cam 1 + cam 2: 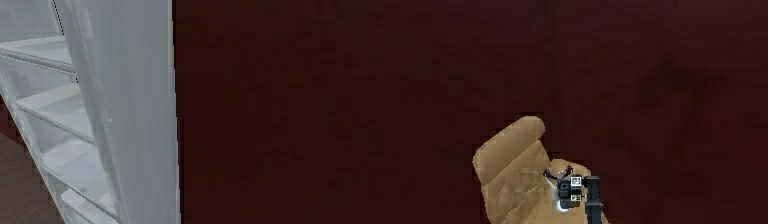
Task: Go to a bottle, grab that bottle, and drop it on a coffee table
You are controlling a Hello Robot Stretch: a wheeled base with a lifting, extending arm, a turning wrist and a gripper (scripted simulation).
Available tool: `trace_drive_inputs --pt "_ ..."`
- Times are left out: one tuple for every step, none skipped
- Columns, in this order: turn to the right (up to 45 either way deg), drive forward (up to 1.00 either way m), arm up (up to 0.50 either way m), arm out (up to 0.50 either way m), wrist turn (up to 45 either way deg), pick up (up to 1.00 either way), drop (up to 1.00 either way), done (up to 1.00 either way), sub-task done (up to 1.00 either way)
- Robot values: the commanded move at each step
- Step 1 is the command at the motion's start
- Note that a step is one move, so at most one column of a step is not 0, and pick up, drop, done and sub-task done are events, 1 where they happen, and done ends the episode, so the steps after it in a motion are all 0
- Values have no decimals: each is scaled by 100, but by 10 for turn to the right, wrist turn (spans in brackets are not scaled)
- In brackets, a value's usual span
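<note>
In the arm side view the dark arm bar point(594, 205) rises from the bottom edge, with its two small white squares at the far end. Left of them sits my gripper point(552, 179), in front of a tan quilted padded thing point(508, 160), perhaps a cushioned seat. With that padding right behind the gripper's far end, I cannot tell whether it holds anything, or whether it touches the padding.
A white shelving unit point(90, 120) with several bare shelves stands close on the forward view's left. A dark red wall point(280, 110) fills the forward view's right half, very near. The same dark red wall point(634, 70) backs the arm side view.
</note>
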Motion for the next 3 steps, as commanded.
trace_drive_inputs --pt "0 0 -30 0 0 0 0 0 0" --pt "0 0 0 0 0 100 0 0 0" --pt "0 0 10 0 0 0 0 0 0"
